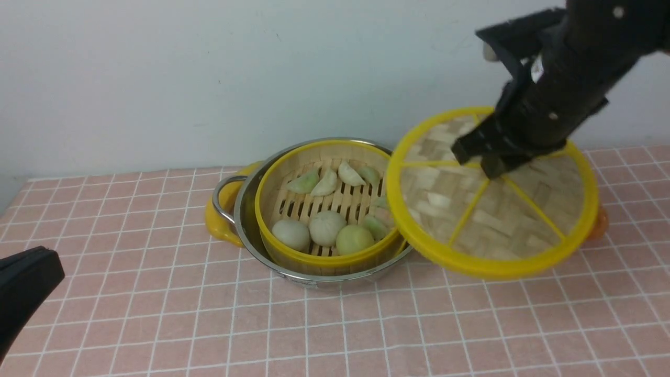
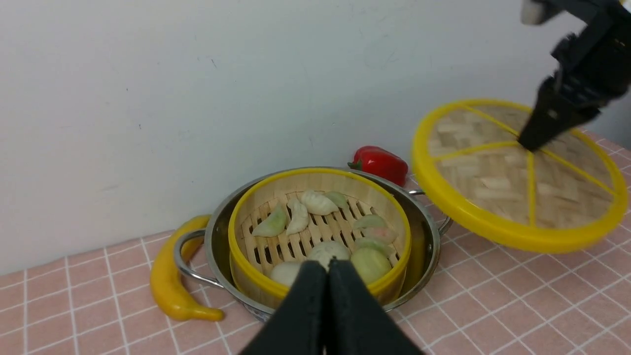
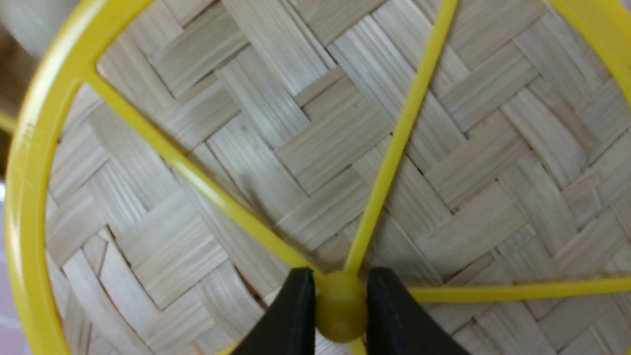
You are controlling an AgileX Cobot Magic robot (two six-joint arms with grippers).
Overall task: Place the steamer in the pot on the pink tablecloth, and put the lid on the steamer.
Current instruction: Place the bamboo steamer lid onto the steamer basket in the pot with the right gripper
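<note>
Lid (image 1: pixel 487 220): tilted in the air, just right of the steamer (image 1: pixel 314 256) in the pot (image 1: pixel 335 275).
Right gripper (image 3: pixel 340 296): pinches its central knob (image 3: pixel 341 318).
Your move: carry it left.
Left gripper (image 2: pixel 326 268): closed, empty.

Light's soft & even, seemingly from above; no hard shadows anywhere. The wall (image 1: pixel 209 78) reads pale w/ a cool tint. Front view is a bit mushy overall, and grid lines on the pink tablecloth (image 1: pixel 157 314) smear slightly. There's only a faint shadow under the lid (image 1: pixel 497 220). The pot (image 1: pixel 314 276) rim has thin glints, nothing blown out. The right gripper (image 1: pixel 479 159) is flat black w/ fuzzy edges. In the left wrist view the left gripper (image 2: pixel 326 266) is up close, out of focus, no detail. In the right wrist view the weave is crisp mid-frame, there's white sheen on the yellow rim, and the corner bkgd is blurred.
</note>
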